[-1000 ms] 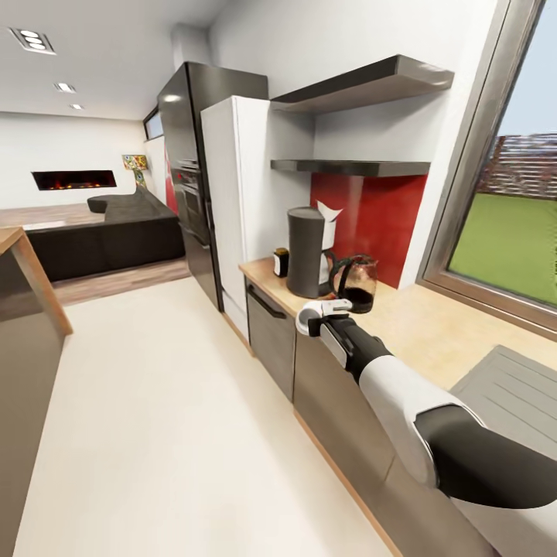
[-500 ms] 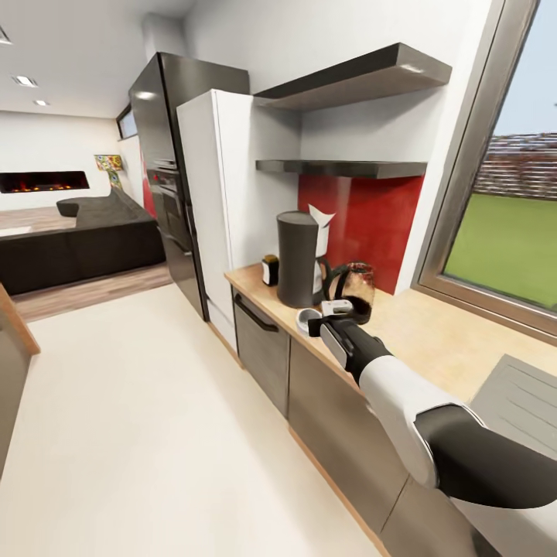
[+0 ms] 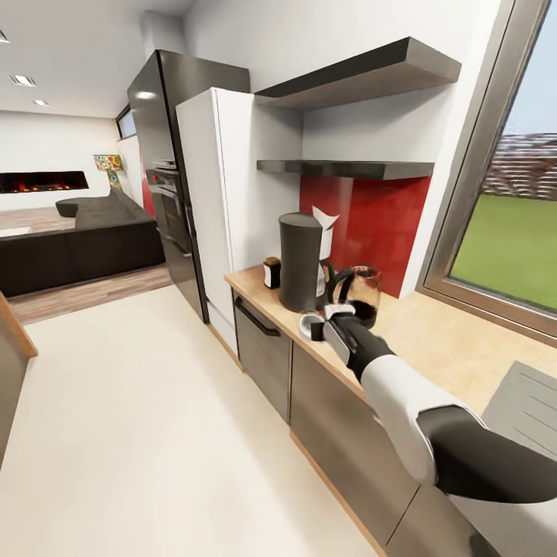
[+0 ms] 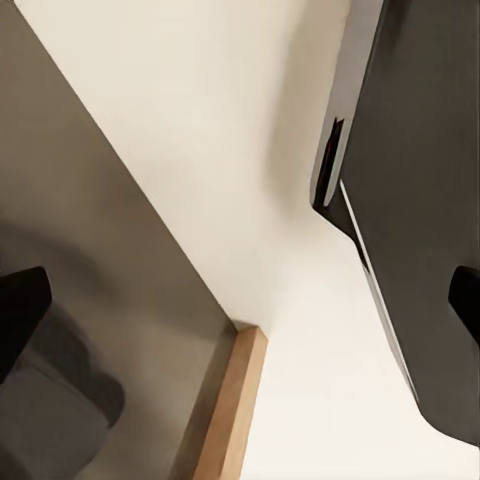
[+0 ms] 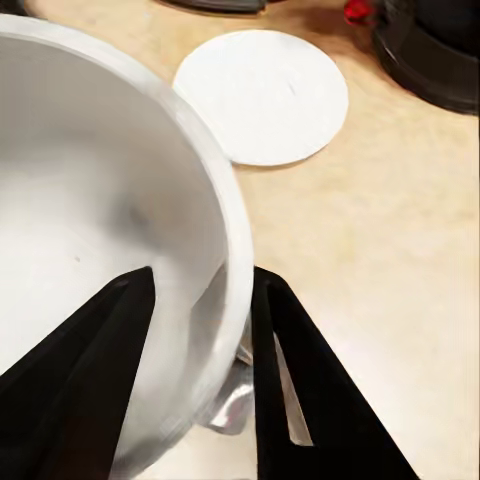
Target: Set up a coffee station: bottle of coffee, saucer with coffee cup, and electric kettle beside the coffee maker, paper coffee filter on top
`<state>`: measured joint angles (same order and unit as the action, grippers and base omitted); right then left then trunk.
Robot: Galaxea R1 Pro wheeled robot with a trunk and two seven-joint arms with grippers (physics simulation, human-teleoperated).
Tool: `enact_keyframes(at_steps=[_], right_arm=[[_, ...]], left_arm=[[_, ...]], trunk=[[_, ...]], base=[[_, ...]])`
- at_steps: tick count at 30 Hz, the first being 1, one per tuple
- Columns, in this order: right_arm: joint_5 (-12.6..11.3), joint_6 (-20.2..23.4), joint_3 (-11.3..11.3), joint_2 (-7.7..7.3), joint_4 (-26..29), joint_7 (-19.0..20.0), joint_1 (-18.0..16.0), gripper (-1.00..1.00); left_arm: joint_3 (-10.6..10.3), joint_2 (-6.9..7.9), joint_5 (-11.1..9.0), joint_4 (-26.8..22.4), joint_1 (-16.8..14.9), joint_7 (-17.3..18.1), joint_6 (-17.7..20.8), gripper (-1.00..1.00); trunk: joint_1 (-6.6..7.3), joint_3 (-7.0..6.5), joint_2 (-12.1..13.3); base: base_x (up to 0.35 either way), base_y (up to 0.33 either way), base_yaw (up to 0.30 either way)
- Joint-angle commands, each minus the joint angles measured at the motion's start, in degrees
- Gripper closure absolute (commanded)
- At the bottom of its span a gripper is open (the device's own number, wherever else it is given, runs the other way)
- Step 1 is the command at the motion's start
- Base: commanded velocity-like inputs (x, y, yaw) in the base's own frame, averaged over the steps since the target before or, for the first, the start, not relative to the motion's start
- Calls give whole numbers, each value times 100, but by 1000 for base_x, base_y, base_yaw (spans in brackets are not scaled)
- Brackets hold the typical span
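Note:
The dark-grey coffee maker (image 3: 301, 263) stands on the wood-grain countertop (image 3: 433, 340) with the white paper coffee filter (image 3: 326, 220) at its top. To one side is the bottle of coffee (image 3: 271, 272), to the other the glass electric kettle (image 3: 357, 290). My right gripper (image 3: 316, 326) is shut on the white coffee cup (image 5: 100, 240), one finger (image 5: 90, 390) inside the rim and one outside. The cup hangs over the counter near the white saucer (image 5: 262, 95), which lies flat beside the kettle's base (image 5: 430, 50). The thin kitchen shelf (image 3: 344, 166) is bare. My left gripper (image 4: 240, 300) is open.
A thicker dark shelf (image 3: 363, 73) hangs above the thin one. A white tall cabinet (image 3: 224, 201) and a black fridge unit (image 3: 166, 178) stand left of the counter. A window (image 3: 510, 232) is on the right. The left wrist view holds pale floor (image 4: 200, 120) and a wooden edge (image 4: 230, 410).
The head camera swung a little, shifting the whole picture. My right gripper has carried the cup inward over the counter edge, closer to the coffee maker and kettle.

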<state>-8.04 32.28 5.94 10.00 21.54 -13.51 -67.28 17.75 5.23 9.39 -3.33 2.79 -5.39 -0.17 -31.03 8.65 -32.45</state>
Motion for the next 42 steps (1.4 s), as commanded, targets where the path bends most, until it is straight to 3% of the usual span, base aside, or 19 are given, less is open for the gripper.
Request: enact_keyframes(at_steps=[1, 4, 8, 16, 28, 42], right_arm=[[-58, 153, -115, 0, 10, -98, -5, 100], [-57, 328, -351, 0, 15, -549, -5, 100], [-71, 378, -427, 0, 17, -916, -5, 100], [-60, 384, -424, 0, 17, -968, -5, 100], [-49, 384, -407, 0, -21, -978, -5, 100], [-40, 384, -408, 0, -35, -978, -5, 100]], left_arm=[[39, -3, 66, -10, 2, -9, -1, -100], [26, -4, 77, -10, 2, -12, -1, -100], [18, -8, 79, -10, 2, -13, 1, -100], [10, -5, 74, -14, 2, -7, 1, -100], [17, -9, 70, -19, 2, -6, 0, -100], [18, -11, 61, -19, 2, -6, 0, -100]], trunk=[[-2, 9, -8], [-2, 9, -8], [-2, 9, -8], [-2, 9, -8], [-2, 9, -8], [-2, 9, -8]], base=[[0, 0, 0], [0, 0, 0], [0, 0, 0], [26, 19, 0], [217, 207, -1], [185, 138, -240]])
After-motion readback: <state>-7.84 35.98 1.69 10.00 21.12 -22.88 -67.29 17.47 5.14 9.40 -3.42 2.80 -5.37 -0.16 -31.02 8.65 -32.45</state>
